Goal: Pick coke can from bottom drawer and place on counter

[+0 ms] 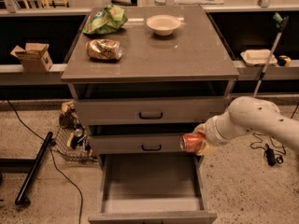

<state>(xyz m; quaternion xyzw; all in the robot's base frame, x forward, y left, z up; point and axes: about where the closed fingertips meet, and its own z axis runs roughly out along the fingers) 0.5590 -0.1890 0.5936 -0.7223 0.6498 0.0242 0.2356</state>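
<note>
The gripper (200,143) was at the right side of the cabinet, in front of the right end of the middle drawer (140,144) and above the right wall of the open bottom drawer (149,183). Its jaws were closed around the coke can (189,143), with one pale finger above the can and one below it. The can lay on its side in this grasp, with its silver end pointing to the left. It was in the air, lifted out of the bottom drawer and well below the counter (191,55). The white arm (254,120) came in from the right edge of the scene.

The bottom drawer was pulled out toward the near side, and its grey floor was bare. The middle drawer and the top drawer (117,111) above it each had a black handle and were pushed in.

On the counter, a green chip bag (105,20) lay at the far left corner. A shiny gold-brown snack bag (103,49) lay just in front of it, a little farther from the left edge. A pale bowl (163,24) stood at the far side, near the middle.

To the left of the cabinet, a cardboard box (33,56) rested on the long pale ledge (18,71). A wire basket (70,141) stood on the floor beside the cabinet, and a black pole (32,169) lay on the floor farther left. To the right, a white tray (258,56) was on the ledge.
</note>
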